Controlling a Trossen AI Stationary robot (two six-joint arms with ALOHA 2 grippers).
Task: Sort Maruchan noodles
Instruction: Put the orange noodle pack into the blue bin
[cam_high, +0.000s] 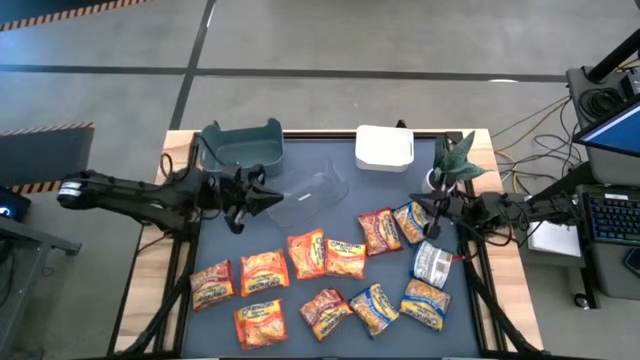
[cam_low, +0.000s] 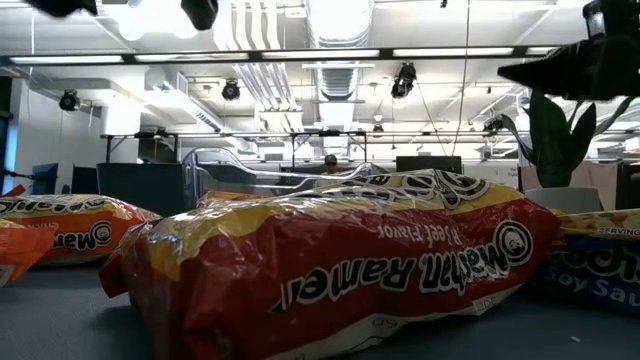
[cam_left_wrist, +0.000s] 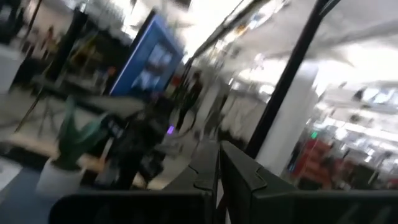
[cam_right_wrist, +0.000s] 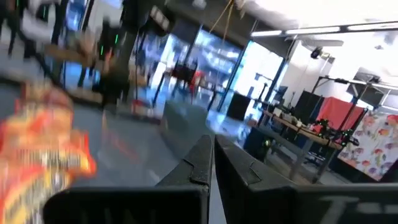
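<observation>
Filling low view, noodles (cam_low: 340, 270) hide table; left end effector (cam_high: 281, 195), right end effector (cam_high: 413, 208) pressed together, empty.

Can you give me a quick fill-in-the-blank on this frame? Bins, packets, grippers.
1. The teal bin stands at the table's far ______ corner in the high view.
2. The clear bin lies between the teal bin and the ______ bin.
3. Both the left gripper and the right gripper have their fingers ______, holding nothing.
4. The noodle packets all lie on the ______, none in a bin.

Missing words: left; white; shut; table
</observation>
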